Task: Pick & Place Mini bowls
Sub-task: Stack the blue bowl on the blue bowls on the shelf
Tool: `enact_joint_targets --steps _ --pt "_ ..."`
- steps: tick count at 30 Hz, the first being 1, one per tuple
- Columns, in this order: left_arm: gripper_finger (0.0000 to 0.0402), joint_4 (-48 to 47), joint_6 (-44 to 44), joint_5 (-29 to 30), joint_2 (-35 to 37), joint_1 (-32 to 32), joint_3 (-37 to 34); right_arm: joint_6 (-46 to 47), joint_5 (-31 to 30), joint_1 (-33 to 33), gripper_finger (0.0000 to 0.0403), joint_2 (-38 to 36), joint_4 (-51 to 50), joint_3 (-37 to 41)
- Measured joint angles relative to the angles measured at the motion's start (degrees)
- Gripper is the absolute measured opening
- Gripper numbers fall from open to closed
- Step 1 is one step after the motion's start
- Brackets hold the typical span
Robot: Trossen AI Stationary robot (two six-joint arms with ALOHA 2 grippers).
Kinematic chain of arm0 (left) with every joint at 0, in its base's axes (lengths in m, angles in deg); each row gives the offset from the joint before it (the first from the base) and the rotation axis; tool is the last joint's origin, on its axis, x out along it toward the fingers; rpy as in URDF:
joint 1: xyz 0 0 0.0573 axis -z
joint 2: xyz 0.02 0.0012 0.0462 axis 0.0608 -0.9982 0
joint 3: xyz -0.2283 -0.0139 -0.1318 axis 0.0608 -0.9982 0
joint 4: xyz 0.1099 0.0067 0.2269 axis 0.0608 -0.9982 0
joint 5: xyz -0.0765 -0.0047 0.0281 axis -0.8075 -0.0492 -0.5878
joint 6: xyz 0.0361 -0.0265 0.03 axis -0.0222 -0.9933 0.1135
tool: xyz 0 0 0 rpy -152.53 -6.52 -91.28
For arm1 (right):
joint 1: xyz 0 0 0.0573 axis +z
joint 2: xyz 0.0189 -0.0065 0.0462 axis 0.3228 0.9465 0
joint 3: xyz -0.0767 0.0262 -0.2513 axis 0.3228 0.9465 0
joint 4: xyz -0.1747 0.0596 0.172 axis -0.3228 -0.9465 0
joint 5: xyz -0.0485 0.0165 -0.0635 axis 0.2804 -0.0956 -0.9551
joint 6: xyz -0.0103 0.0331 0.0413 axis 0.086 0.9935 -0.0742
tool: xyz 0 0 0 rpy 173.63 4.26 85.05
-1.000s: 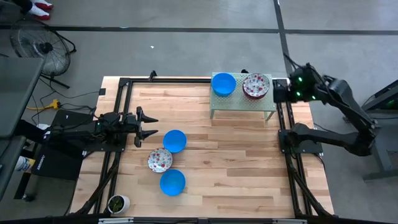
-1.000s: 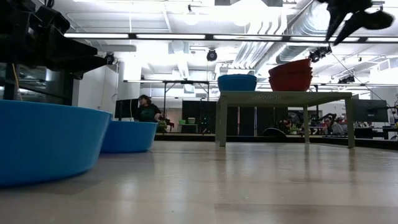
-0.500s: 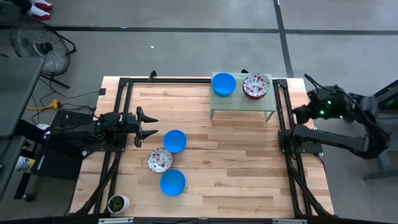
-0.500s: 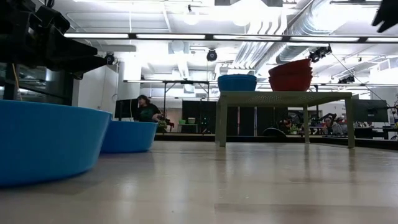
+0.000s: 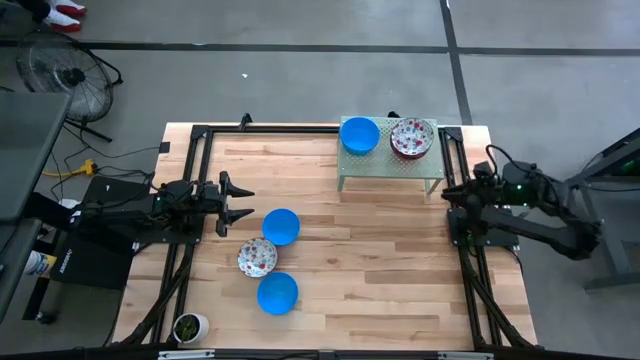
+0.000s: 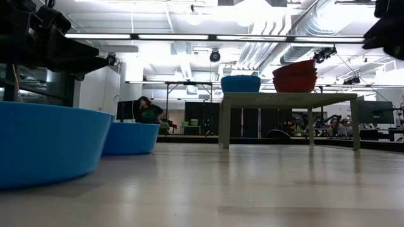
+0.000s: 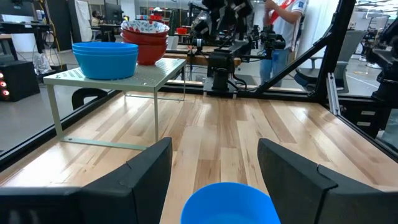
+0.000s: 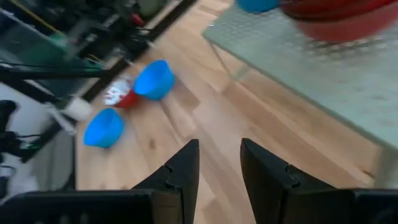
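Note:
Three mini bowls stand on their bases on the wooden table: a blue one (image 5: pixel 281 226), a floral one (image 5: pixel 257 258) and another blue one (image 5: pixel 277 293). A stack of blue bowls (image 5: pixel 359 134) and a stack of floral bowls (image 5: pixel 412 138) sit on a small green shelf (image 5: pixel 390 172). My left gripper (image 5: pixel 238 202) hovers open just left of the nearest blue bowl (image 7: pixel 230 202), which shows between its fingers. My right gripper (image 5: pixel 447 190) is open at the table's right rail, below the shelf's right end, touching nothing; its wrist view (image 8: pixel 219 171) looks down over the table.
A small white cup with a green plant (image 5: pixel 190 326) stands at the near left corner. Black frame rails run along the table's left (image 5: pixel 190 180) and right (image 5: pixel 462 250) sides. Bare wood lies between the shelf and the near edge. A person (image 6: pixel 149 110) sits far behind.
My right gripper has drawn away from the shelf's far right corner, swung out past the table's right edge, then come back toward the near side and down to the right rail. The bowls and my left arm have kept still.

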State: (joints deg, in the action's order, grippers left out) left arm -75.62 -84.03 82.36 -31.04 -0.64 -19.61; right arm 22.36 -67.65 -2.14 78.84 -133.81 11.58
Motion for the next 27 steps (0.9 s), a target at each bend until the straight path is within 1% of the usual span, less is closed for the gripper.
enact_joint_targets --steps 5,9,12,16,20,23,27 --pt "0.0232 0.01 0.01 -0.01 -0.02 0.01 -0.01 0.37 0.57 1.93 0.0105 -6.44 4.01 7.2" --pt "0.0232 0.0 -0.01 0.07 -0.01 0.0 0.0 0.09 1.38 3.69 0.0105 -6.28 6.43 9.29" --pt "0.0232 -0.01 0.0 0.09 -0.02 0.0 0.0 0.03 1.81 5.16 0.0105 -6.29 12.23 11.42" --pt "0.0232 0.01 0.01 0.09 -0.02 0.0 0.0 -0.76 2.12 7.91 0.0105 -6.43 23.81 16.07" --pt "0.0232 0.0 0.01 0.09 -0.02 0.01 0.0 -1.22 1.17 10.66 0.0105 -6.43 31.11 19.8" --pt "0.0232 -0.02 0.0 0.09 -0.02 0.0 -0.02 -0.79 -0.49 12.37 0.0105 -6.43 32.65 21.67" --pt "0.0232 0.0 0.0 0.1 0.0 0.01 0.0 -0.07 -0.56 14.43 0.0105 -6.46 33.71 23.63"
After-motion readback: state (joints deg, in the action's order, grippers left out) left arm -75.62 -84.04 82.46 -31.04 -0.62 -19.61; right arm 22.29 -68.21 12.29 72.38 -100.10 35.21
